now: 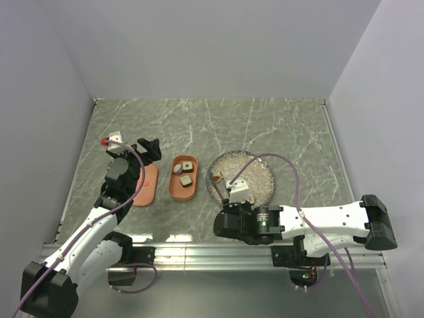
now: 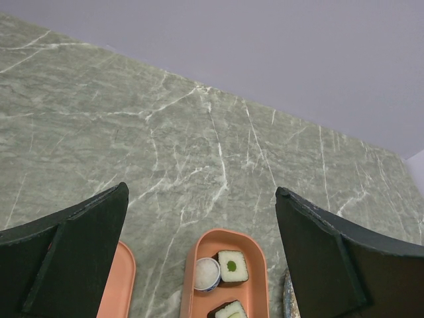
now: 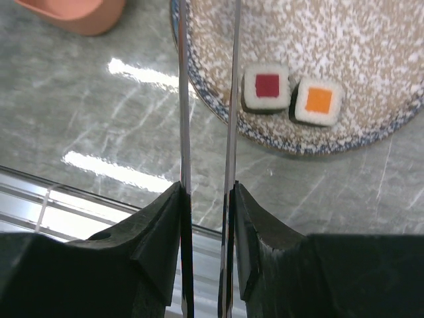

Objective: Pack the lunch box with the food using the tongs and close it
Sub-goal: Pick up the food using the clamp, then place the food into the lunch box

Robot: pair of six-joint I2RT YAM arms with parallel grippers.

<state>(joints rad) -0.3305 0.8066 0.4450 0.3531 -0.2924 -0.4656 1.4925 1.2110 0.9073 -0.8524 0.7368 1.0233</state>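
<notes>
My right wrist camera shows the right gripper [image 3: 207,192] pinching the tongs [image 3: 184,99] near two rolls [image 3: 267,86] on the plate [image 3: 311,147]. My left one shows the left gripper [image 2: 202,191] gaping near the lunch box [image 2: 225,233], which holds three pieces [image 2: 232,265]. Green marbled table [image 1: 265,126], lilac walls [image 1: 212,46].

You have a table [image 1: 218,126] with a grey-green stone pattern, crossed by thin white veins. Its surface is a little glossy and shows bright patches of light close to the near edge. Three things lie directly on it, in one row across the middle. The salmon-orange lunch box [image 1: 184,177] lies open, with its long side running from the near edge toward the far edge. Just beside it on the left lies its flat lid [image 1: 149,189], partly covered in the top view. On the right, near the box but not touching it, stands the round speckled plate [image 1: 255,179]. A metal rail [image 1: 212,250] runs along the near edge.
</notes>
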